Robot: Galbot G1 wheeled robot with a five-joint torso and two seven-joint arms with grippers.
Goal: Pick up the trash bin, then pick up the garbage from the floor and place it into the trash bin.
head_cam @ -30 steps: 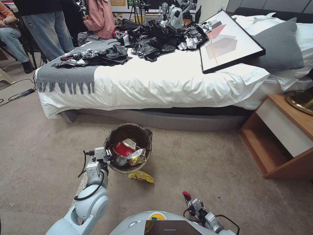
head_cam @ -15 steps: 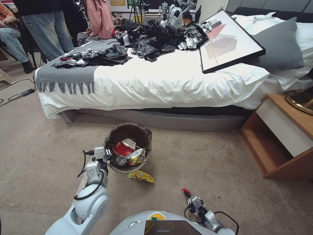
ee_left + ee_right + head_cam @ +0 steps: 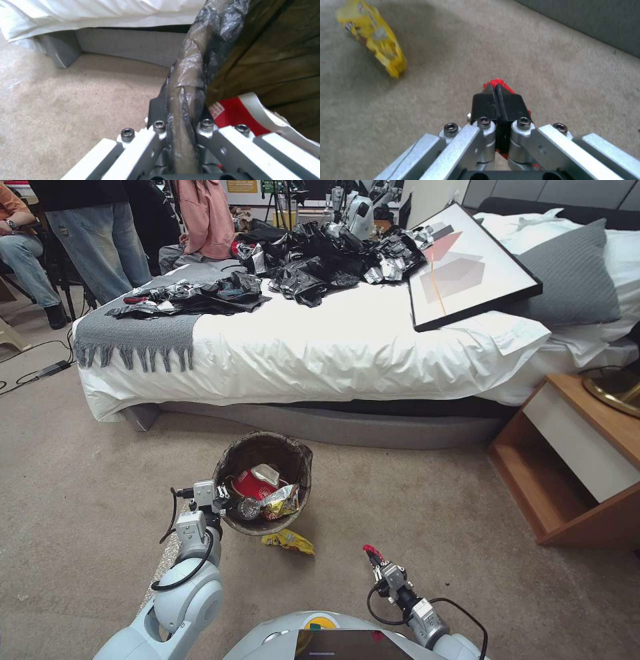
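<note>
The trash bin (image 3: 293, 453), round with a dark bag liner over its rim, hangs in front of the bed. My left gripper (image 3: 225, 499) is shut on its left rim (image 3: 186, 75). Inside lie a red-and-white paper cup (image 3: 257, 481) (image 3: 233, 112), a shiny snack wrapper (image 3: 280, 501) and a small bottle (image 3: 248, 508). A yellow snack wrapper (image 3: 288, 541) (image 3: 375, 37) lies on the carpet just below the bin. My right gripper (image 3: 373, 557) (image 3: 496, 91) is low at the right, shut on a small red wrapper (image 3: 497, 82) that pokes out at its tips.
A bed (image 3: 347, 347) with white sheets, black bags and a framed picture (image 3: 460, 267) stands behind the bin. A wooden nightstand (image 3: 573, 467) is at the right. People stand and sit at the far left. Open carpet (image 3: 80, 500) lies left and right of the bin.
My right gripper has risen and moved forward and slightly left toward the bin, still holding the red wrapper. The left arm and bin have stayed put.
</note>
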